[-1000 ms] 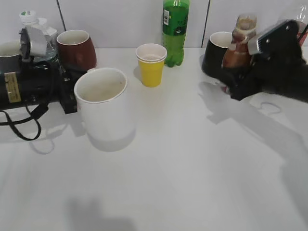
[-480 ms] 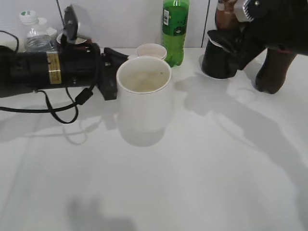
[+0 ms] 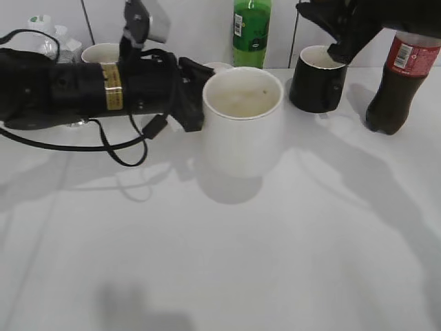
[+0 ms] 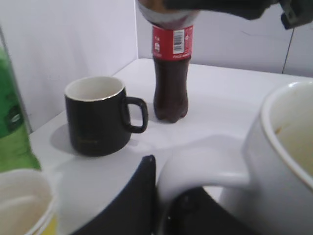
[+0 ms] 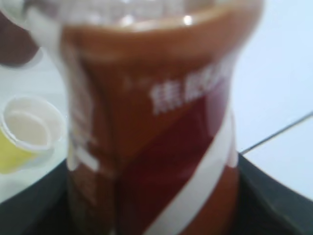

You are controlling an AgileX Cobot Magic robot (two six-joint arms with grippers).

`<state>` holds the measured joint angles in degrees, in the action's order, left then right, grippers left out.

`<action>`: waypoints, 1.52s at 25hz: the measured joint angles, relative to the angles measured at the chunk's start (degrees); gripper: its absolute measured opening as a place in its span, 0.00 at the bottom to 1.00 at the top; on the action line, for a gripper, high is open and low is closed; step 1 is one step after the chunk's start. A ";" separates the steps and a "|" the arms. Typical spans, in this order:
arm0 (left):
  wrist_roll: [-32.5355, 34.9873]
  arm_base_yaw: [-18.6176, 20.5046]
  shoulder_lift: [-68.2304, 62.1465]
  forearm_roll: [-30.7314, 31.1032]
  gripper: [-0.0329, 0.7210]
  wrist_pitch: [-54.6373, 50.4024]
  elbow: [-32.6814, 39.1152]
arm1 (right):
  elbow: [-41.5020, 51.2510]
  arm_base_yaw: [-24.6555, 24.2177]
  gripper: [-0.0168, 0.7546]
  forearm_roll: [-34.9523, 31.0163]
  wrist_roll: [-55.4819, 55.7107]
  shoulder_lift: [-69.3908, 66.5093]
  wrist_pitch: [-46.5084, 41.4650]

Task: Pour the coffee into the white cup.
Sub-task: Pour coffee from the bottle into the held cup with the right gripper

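The large white cup (image 3: 242, 124) is held in the air over the table's middle back. My left gripper (image 3: 191, 96) is shut on its handle; the left wrist view shows the handle (image 4: 205, 169) between the black jaws (image 4: 168, 205). My right gripper (image 3: 337, 27) is high at the top right, above the black mug, its fingertips hard to make out. In the right wrist view the coffee bottle (image 5: 151, 127), brown with an orange-brown and white label, fills the frame between the jaws. The bottle itself is hidden in the exterior view.
A black mug (image 3: 317, 77) and a red-labelled cola bottle (image 3: 396, 76) stand at the back right. A green soda bottle (image 3: 249, 31) stands at the back. A yellow paper cup (image 5: 24, 134) shows in the right wrist view. A brown mug (image 3: 100, 52) sits back left.
My left arm has carried the white cup rightward toward the table's middle. My right arm has lifted the coffee bottle up, out of the exterior view's top edge.
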<state>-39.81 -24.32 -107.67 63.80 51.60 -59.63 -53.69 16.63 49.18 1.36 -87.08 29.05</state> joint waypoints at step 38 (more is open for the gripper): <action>-2.27 -4.48 -2.30 -3.33 0.10 -3.57 -3.14 | -0.86 0.00 0.71 7.31 -36.00 0.00 0.07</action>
<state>-42.08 -28.80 -109.96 60.46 48.03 -62.78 -54.55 16.63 56.49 -34.63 -87.08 29.12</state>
